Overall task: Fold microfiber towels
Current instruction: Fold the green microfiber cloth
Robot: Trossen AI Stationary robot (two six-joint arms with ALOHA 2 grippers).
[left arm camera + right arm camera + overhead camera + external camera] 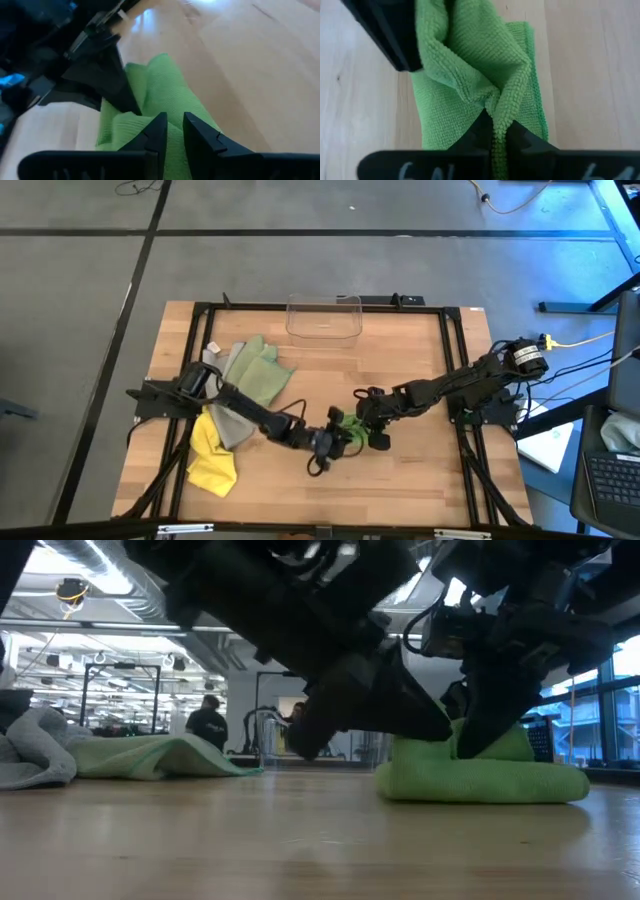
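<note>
Grippers meet mid-tabletop: our left gripper (172, 131) and right gripper (499, 131) each pinch the bright green towel (470, 80). We should carry both pinched edges evenly before letting go.

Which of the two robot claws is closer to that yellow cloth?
Left. The left gripper is at the bright green towel, mid-table; the yellow cloth lies beyond its arm. The right gripper is farther still.

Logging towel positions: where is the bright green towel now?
In the high view the bright green towel lies at table centre, pinched between the left gripper and right gripper.
</note>
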